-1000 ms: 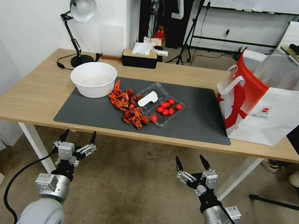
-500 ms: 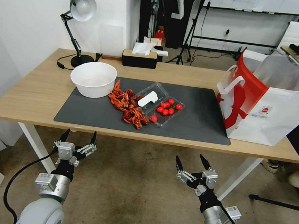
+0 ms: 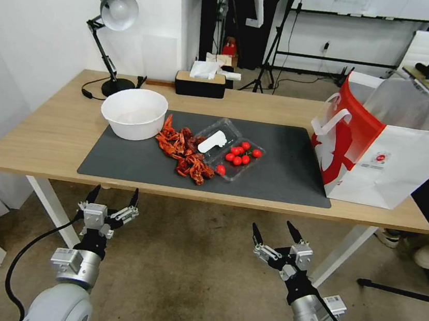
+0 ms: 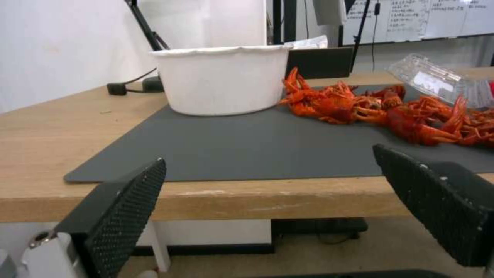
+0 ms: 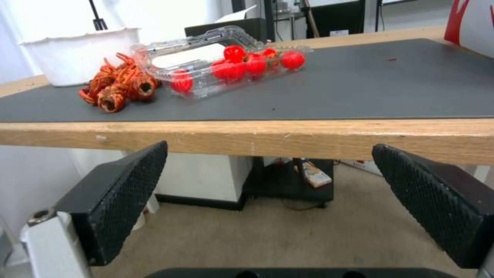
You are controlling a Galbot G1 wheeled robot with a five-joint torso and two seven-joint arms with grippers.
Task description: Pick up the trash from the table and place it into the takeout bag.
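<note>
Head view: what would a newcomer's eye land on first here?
Probably the heap of red crayfish shells in the middle of the dark grey mat, between a white bowl and an open clear clamshell tray of red cherry tomatoes. Next, the big white takeout bag with its red side panel, standing open at the table's right end. The left gripper and right gripper hang open below the near edge.

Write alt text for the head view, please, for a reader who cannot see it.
Both open grippers, left and right, hang below the table's near edge. On its grey mat lie a white bowl, crayfish shells and a clear tomato tray; the takeout bag stands at right.
</note>
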